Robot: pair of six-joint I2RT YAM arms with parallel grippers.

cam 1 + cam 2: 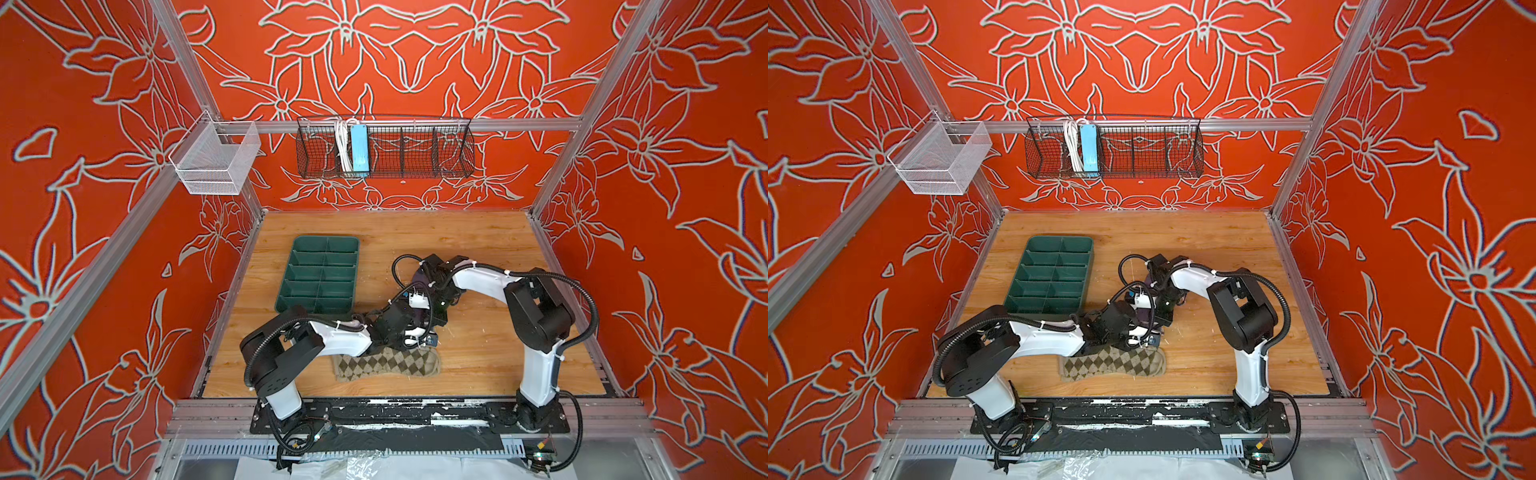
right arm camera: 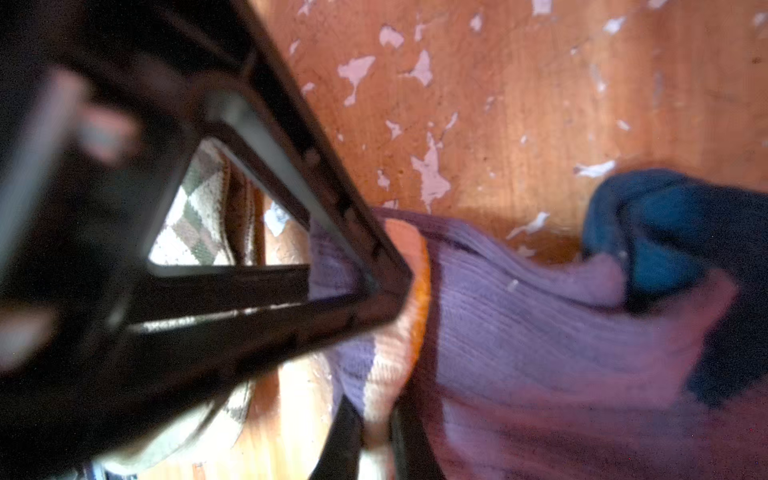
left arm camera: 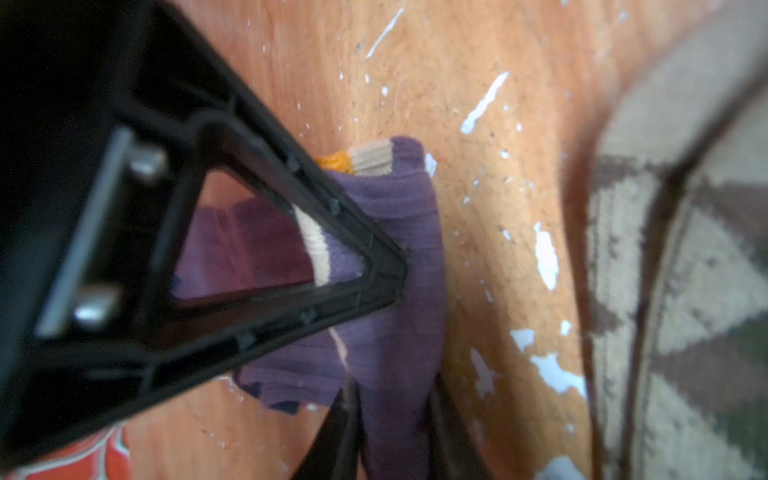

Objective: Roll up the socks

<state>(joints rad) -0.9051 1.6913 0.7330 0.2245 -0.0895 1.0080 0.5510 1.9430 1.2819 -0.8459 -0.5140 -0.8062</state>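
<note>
The purple ribbed sock (image 3: 399,232) lies bunched on the wooden table (image 1: 478,249) at mid-table, its navy toe (image 2: 656,232) at one end. My left gripper (image 3: 392,432) is shut on a fold of its purple fabric. My right gripper (image 2: 376,436) is shut on the cuff end, pinching the pale and mustard stripe (image 2: 399,324). The two grippers meet tip to tip over this sock, and in both top views the arms hide most of it. The beige argyle sock (image 1: 386,365) lies flat near the front edge, partly under my left forearm.
A green compartment tray (image 1: 326,238) stands at the left of the table. A black wire basket (image 1: 384,166) hangs on the back rail and a white mesh basket (image 1: 216,162) on the left rail. White flecks dot the wood.
</note>
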